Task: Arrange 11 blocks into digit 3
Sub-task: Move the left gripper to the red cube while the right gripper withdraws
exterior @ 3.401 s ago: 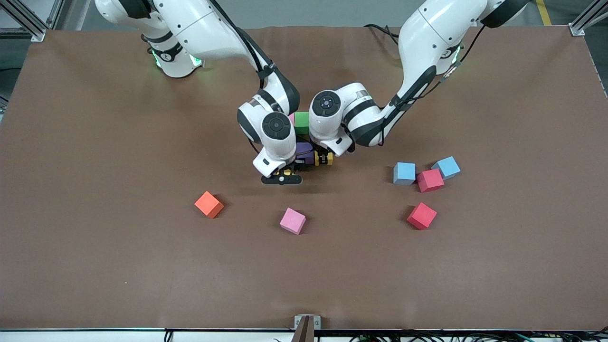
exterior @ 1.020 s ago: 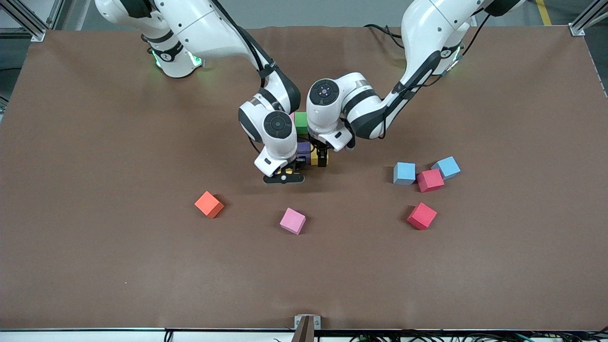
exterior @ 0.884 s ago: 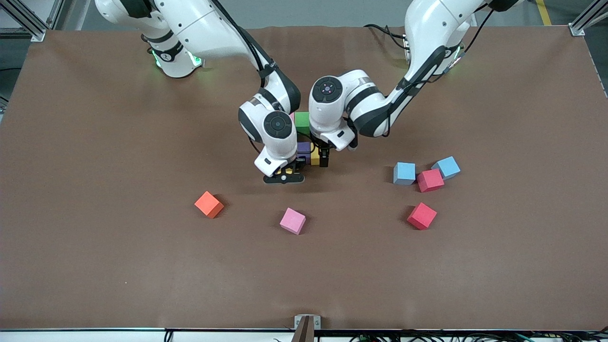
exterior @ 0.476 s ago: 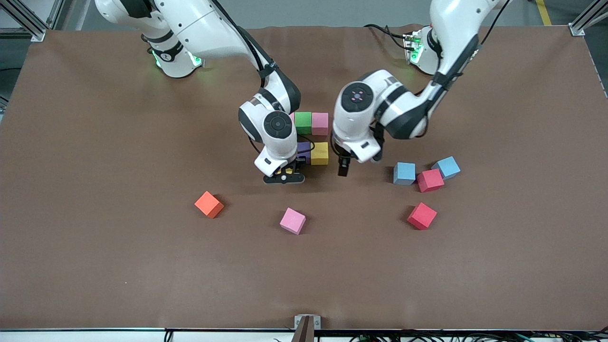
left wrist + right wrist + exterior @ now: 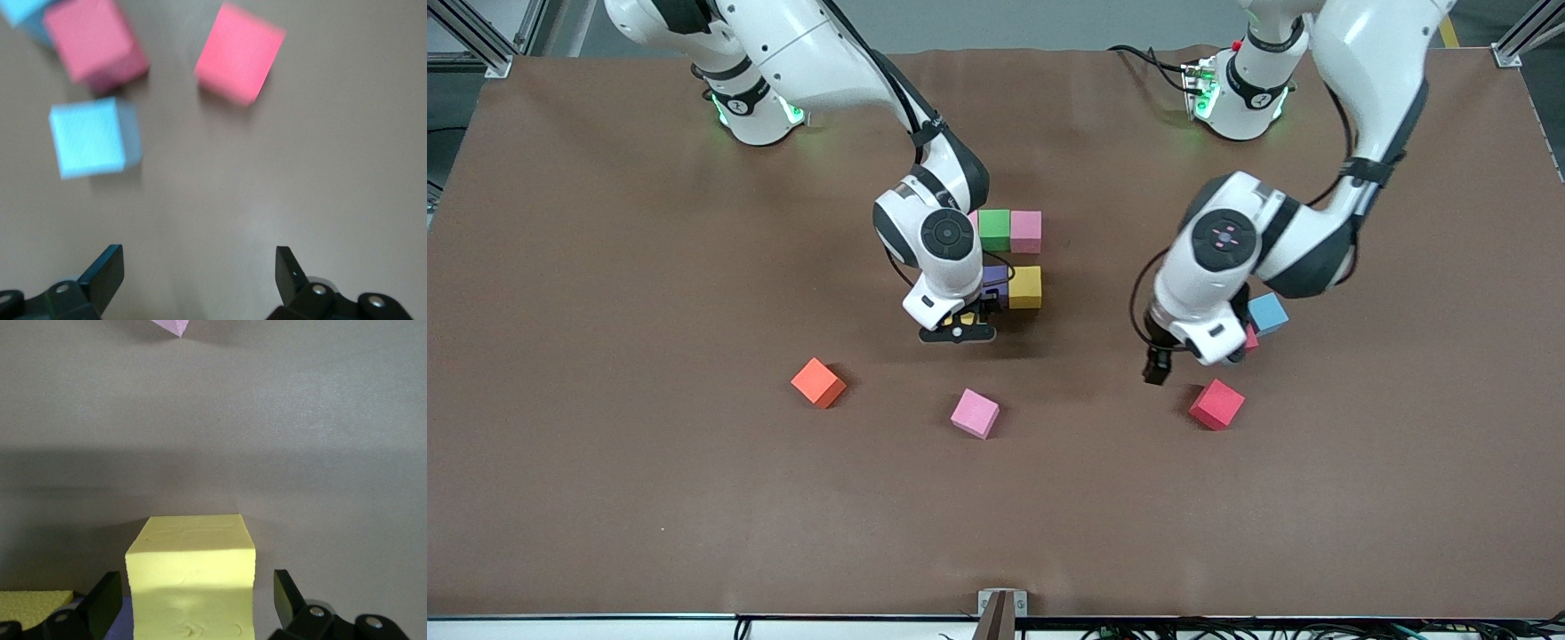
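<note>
I see the half-built digit 3 near the middle of the table (image 5: pixel 605 498). A green block (image 5: pixel 993 229) and a pink block (image 5: pixel 1026 231) sit side by side in the row closest to the robots' bases. Two rows nearer the front camera, a purple block (image 5: pixel 996 283) touches a yellow block (image 5: pixel 1025 287).

My right gripper (image 5: pixel 958 334) is low at the figure's camera-side edge. In the right wrist view its jaws stand apart around a second yellow block (image 5: pixel 191 577), with a gap on each side, so I judge this cube is set down as the link to the next bar.

My left gripper (image 5: pixel 1156 366) hangs over the loose cubes toward the left arm's end of the table, jaws wide and empty, lined up to choose the next piece. Its wrist view shows a blue block (image 5: pixel 90 137), a crimson block (image 5: pixel 93 41) and a red block (image 5: pixel 239 52) below it. A second blue block (image 5: pixel 1267 312) shows beside that arm.

A loose pink block (image 5: pixel 974 413) and an orange block (image 5: pixel 817 382) wait nearer the front camera.
</note>
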{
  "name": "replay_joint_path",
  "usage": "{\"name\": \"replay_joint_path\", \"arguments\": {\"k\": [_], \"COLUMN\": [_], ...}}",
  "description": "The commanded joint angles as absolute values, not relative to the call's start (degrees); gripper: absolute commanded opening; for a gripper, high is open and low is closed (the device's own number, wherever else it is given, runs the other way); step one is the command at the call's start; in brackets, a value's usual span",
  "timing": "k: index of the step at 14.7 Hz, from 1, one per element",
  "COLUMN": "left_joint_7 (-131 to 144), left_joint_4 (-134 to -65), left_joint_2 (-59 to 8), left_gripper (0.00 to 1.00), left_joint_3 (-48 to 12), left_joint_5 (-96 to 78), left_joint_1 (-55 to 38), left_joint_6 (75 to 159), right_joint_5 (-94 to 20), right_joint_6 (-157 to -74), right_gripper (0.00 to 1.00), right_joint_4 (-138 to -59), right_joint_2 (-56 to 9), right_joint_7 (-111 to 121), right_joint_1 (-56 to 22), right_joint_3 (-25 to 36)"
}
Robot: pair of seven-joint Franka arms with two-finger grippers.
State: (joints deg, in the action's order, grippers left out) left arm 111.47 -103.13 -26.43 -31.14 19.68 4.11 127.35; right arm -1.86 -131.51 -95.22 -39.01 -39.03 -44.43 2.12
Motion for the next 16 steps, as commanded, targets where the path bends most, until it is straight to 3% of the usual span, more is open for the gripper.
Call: {"name": "replay_joint_path", "arguments": {"k": [1, 5, 10, 16], "left_joint_7": [107.67, 103.03, 90.29, 84.83], "left_joint_4": [-97.40, -88.34, -87.89, -90.17], "left_joint_2": [-30.92, -37.43, -39.45, -40.43], "left_gripper": [1.00, 1.00, 1.00, 1.00], "left_joint_3": [-31.55, -31.55, -29.27, -28.92], "left_joint_5": [22.15, 22.67, 23.99, 23.99], "left_joint_1": [6.41, 8.26, 9.84, 10.72], "left_joint_6": [126.74, 123.06, 122.96, 122.96], "right_joint_5": [-1.67, -1.84, -5.62, -5.10], "right_joint_6": [-131.40, -126.83, -120.35, -114.89], "right_gripper": [1.00, 1.00, 1.00, 1.00], "right_joint_4": [-96.94, -96.33, -96.42, -95.54], "right_joint_2": [-37.18, -34.28, -28.14, -25.14], "right_joint_7": [-38.85, -38.85, -39.20, -39.02], "right_joint_1": [-44.82, -44.39, -41.75, -30.26], "right_joint_3": [2.20, 2.20, 2.63, 2.90]}}
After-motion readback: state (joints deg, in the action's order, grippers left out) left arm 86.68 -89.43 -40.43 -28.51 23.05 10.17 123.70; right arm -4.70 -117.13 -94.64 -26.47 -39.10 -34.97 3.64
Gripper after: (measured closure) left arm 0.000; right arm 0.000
